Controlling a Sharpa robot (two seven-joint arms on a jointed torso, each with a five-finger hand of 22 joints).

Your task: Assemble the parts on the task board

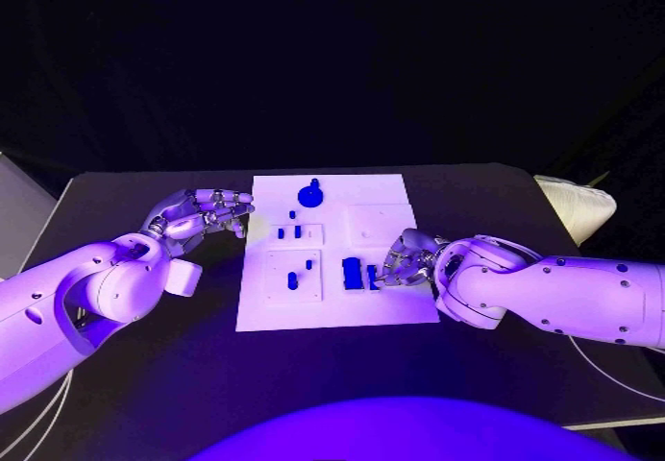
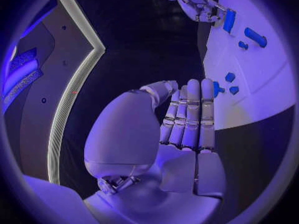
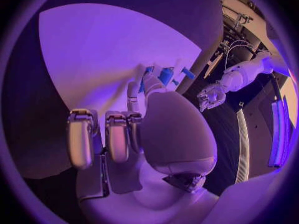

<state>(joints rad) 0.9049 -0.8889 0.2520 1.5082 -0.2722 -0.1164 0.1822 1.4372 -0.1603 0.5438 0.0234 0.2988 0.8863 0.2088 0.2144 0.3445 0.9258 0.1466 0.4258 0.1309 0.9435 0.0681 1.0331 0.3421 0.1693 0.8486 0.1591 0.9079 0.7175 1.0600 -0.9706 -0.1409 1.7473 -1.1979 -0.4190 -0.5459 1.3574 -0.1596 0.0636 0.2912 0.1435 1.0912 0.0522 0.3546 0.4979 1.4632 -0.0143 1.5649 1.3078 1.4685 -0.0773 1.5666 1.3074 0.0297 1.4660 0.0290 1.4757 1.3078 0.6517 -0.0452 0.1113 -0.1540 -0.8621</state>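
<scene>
Spreading across the middle of the black table (image 1: 153, 384), the white task board (image 1: 381, 192) lies flat between the robot's two white arms, with several small blue parts on it. The left arm (image 1: 69, 298) reaches in from the left, and its left hand (image 1: 201, 216) hovers just beside the board's left edge, toward the far half; the left wrist view shows its fingers (image 2: 190, 114) straight and pressed side by side with the thumb held out beside them, and nothing in them. The right arm (image 1: 554, 293) comes in from the right, and the right hand (image 1: 405, 259) sits low over the board's near right section, its fingertips at a tall blue block (image 1: 352, 274) that stands there; whether the fingers actually pinch that block or merely touch it cannot be told, since the hand's own bulk covers the contact in the right wrist view. At the board's far end stands a rounded blue knob (image 1: 312, 194). Below it, in the left column, two short blue pegs (image 1: 290, 232) stand side by side in a square recess, and a small blue pin (image 1: 292, 280) and a thicker blue peg stand in the recess nearer the robot.
</scene>
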